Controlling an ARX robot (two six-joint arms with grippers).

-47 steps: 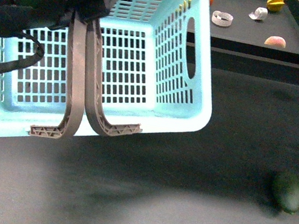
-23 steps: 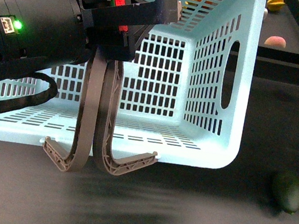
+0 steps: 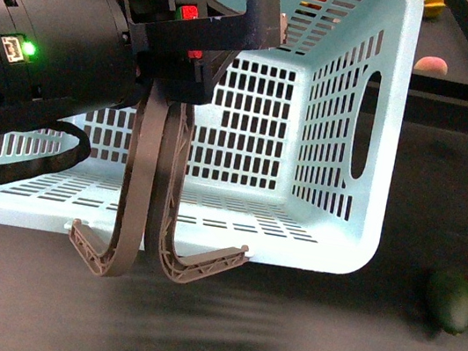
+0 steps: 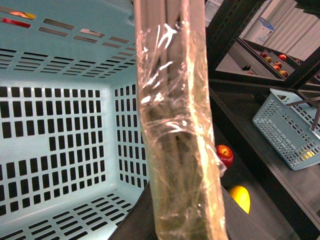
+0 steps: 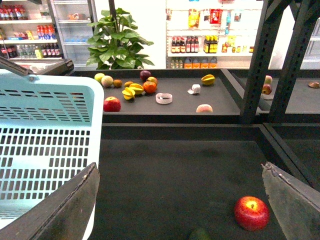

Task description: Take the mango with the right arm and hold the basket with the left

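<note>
The light turquoise basket (image 3: 335, 156) hangs off the table, filling the left and middle of the front view. My left gripper (image 3: 185, 61) is shut on its two brown-grey handles (image 3: 149, 180), which stand upright. In the left wrist view the handles (image 4: 175, 125), wrapped in clear film, sit between the jaws of the left gripper (image 4: 187, 220), above the empty inside of the basket (image 4: 60, 125). The mango (image 4: 240, 197), yellow-orange and smooth, lies on the dark table beyond the handles, next to a red apple (image 4: 224, 154). My right gripper (image 5: 180, 170) is open and empty over the table; the mango does not show there.
A dark green oval fruit (image 3: 450, 301) lies on the table at the right, a red apple (image 5: 251, 212) near it. The basket (image 5: 45, 150) stands left of the right gripper. A back shelf (image 5: 180, 107) holds several fruits. A second basket (image 4: 290, 125) sits on a side shelf.
The basket has swung from tilted to level and shifted right and down. My left arm has come further into the front view, still holding the handles.
</note>
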